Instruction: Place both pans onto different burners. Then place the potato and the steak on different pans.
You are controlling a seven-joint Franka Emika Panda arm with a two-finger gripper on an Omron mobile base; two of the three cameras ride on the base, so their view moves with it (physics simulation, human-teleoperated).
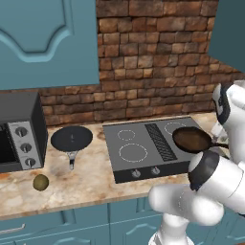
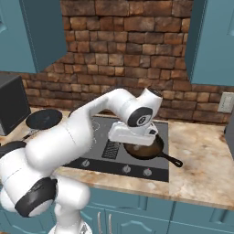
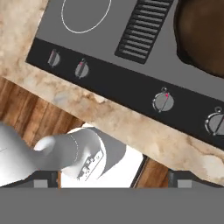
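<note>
Behind the tabletop (image 1: 86, 179) we see a red-brown brick wall (image 1: 153, 62), with teal upper cabinets (image 1: 45, 40) hanging at either side of it. The tabletop itself is a mottled beige stone slab, and teal base cabinets (image 2: 137, 215) run beneath its front edge. At the far left stands a dark toaster oven (image 1: 21, 129) with three round dials stacked on its silver panel. We also notice a white wall outlet (image 2: 225, 102) on the brick at the right, and wooden floor planks (image 3: 30, 116) below.
</note>
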